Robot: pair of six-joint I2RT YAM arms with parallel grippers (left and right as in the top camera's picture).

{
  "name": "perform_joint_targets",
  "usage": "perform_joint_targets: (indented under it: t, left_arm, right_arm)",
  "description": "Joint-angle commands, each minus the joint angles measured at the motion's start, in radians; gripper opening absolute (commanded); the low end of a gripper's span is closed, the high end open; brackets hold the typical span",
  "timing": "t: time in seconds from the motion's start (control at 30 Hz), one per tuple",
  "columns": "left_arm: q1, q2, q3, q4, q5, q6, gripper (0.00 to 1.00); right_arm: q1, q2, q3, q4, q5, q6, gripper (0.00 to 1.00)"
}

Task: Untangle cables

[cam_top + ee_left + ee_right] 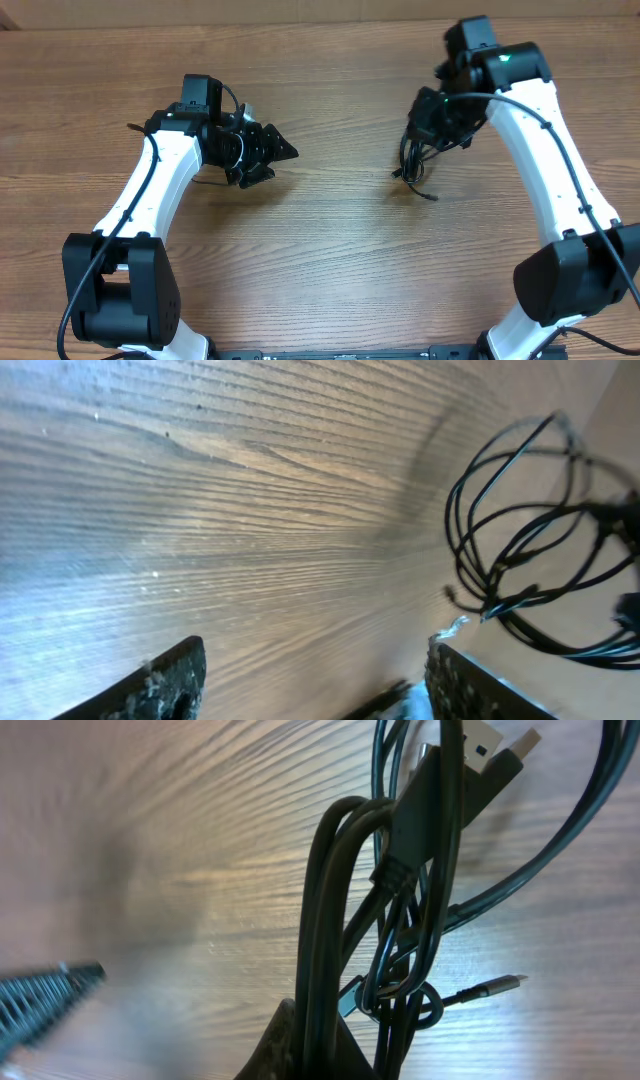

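Right pincer (428,130), upper right of the frame, is clamped on the bundled cables (410,165). Left pincer (268,160), centre left, stands apart.

The counter (330,260) has wide bare wood in the middle, so a gripper can pass there. On the right side a bunch of cables (411,166) hangs low.

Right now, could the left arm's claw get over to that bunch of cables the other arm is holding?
Probably yes. The left claw is open and faces the cables, which hang from the shut right claw. Only bare table lies between them.
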Motion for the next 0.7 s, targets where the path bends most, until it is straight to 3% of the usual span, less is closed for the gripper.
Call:
perform_joint_targets:
  t: [0.0,0.07,0.17,0.23,0.37,0.5,0.67]
  left_arm:
    - [0.000,-0.003,0.013,-0.010,-0.024,0.122,0.78]
    - [0.000,-0.003,0.013,-0.021,-0.025,0.123,0.83]
    - [0.000,-0.003,0.013,-0.040,-0.032,0.202,0.75]
    - [0.001,-0.003,0.013,-0.073,-0.095,0.211,0.69]
    - [0.002,-0.003,0.013,-0.173,-0.297,0.211,0.71]
    - [0.008,-0.003,0.013,-0.259,-0.469,0.211,0.71]
    - [0.030,-0.003,0.013,-0.291,-0.498,0.212,0.71]
  right_arm:
    - [0.111,0.000,-0.008,0.017,0.091,-0.123,0.04]
    - [0.177,0.013,-0.032,0.051,0.143,-0.123,0.04]
    - [0.264,0.033,-0.055,0.100,0.216,-0.123,0.04]
    - [0.321,0.050,-0.063,0.132,0.269,-0.123,0.04]
    - [0.414,0.085,-0.066,0.204,0.291,-0.122,0.04]
    - [0.435,0.104,-0.066,0.225,0.410,-0.100,0.04]
    - [0.394,0.104,-0.066,0.158,0.659,-0.100,0.04]
